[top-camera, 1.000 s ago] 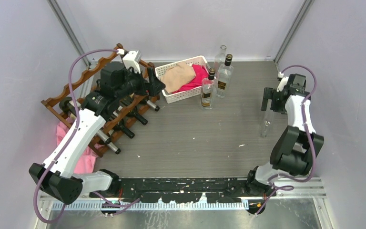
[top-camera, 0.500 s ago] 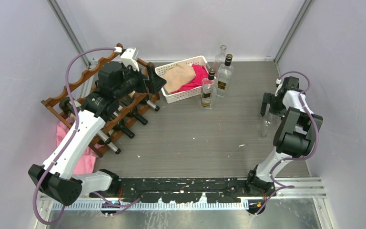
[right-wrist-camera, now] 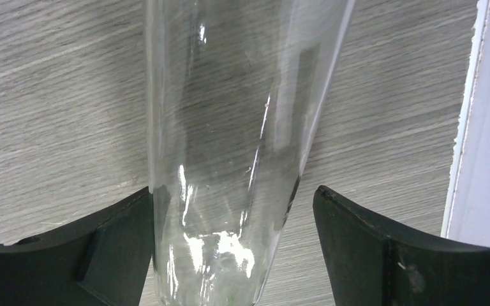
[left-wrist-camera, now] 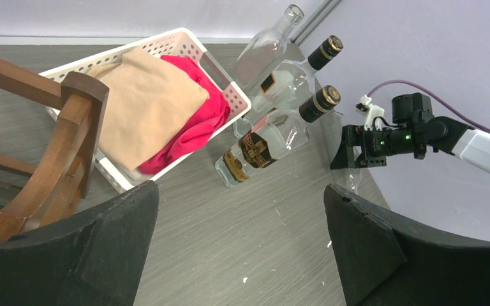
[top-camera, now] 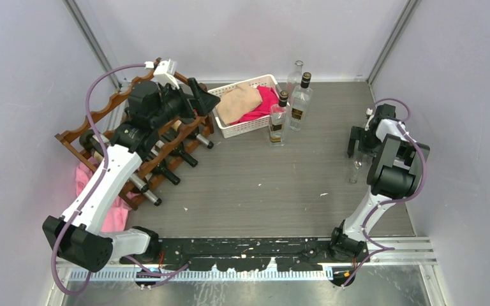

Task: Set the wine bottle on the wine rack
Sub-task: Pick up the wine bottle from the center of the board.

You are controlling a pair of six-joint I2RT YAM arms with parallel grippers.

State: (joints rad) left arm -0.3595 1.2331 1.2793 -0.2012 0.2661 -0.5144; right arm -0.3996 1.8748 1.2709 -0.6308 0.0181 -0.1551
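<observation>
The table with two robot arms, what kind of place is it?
Probably a robot testing booth: plain walls box in the table, two arms are bolted at its edge, and a wine rack and bottles sit as practice props.

The wine rack (top-camera: 111, 137) stands far left on the table (top-camera: 261, 185), with the basket (top-camera: 245, 127) just right of it. Three bottles (top-camera: 300, 105) stand beside the basket, and a lone bottle (top-camera: 355, 167) lies far right.
</observation>
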